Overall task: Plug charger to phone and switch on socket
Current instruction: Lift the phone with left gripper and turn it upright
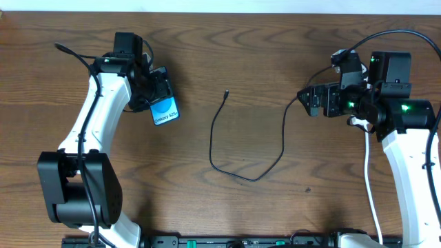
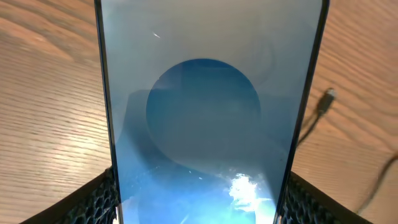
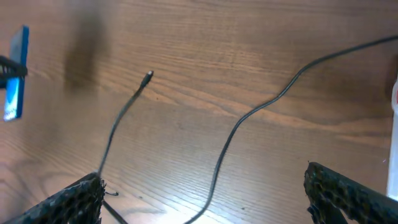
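Phone held in the left tool, charger loose on the counter

Overhead: the left tool (image 1: 156, 96) grips the phone (image 1: 165, 110), raised and tilted off the counter (image 1: 227, 41). The charger (image 1: 234, 173) lies mid-counter in a loop, its plug tip well apart from the phone, its far end running to the right tool (image 1: 308, 102). Left wrist: the blue screen fills the view, clamped between both fingers, with the plug tip on the wood to its right. Right wrist: the fingers stand wide apart, gripping nothing, with the cable on the wood below them and the phone edge-on at far left.
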### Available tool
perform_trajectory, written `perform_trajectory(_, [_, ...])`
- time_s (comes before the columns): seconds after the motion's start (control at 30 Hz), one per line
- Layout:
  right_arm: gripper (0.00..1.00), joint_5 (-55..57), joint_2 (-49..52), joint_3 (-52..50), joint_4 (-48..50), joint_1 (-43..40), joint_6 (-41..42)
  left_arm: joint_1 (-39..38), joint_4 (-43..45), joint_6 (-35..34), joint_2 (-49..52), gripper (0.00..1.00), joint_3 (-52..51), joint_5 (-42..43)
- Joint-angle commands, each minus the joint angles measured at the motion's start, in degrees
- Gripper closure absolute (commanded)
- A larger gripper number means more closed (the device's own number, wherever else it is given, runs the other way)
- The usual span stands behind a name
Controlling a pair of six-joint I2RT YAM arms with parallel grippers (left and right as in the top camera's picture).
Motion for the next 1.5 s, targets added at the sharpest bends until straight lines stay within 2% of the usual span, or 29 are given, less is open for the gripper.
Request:
perform_trajectory(0.0, [0.01,-0.2,0.4,1.2,0.5,0.5,5.7,-0.1,0.4,-2.2,-1.5,0.31,1.7,4.4])
perform_trajectory(0.27, [0.02,-0.2,0.4,1.2,0.5,0.5,6.6,-0.1,0.5,-5.1,-1.5,0.31,1.7,5.5])
perform_trajectory(0.9, [0.03,-0.6,0.4,1.2,0.1,0.5,8.3,1.6,1.3,-13.2,-1.5,0.34,1.7,23.3])
perform_trajectory(1.47, [0.03,-0.5,0.4,1.1,0.0,0.5,8.2,1.7,0.7,-30.9,-1.5,0.35,1.7,40.2])
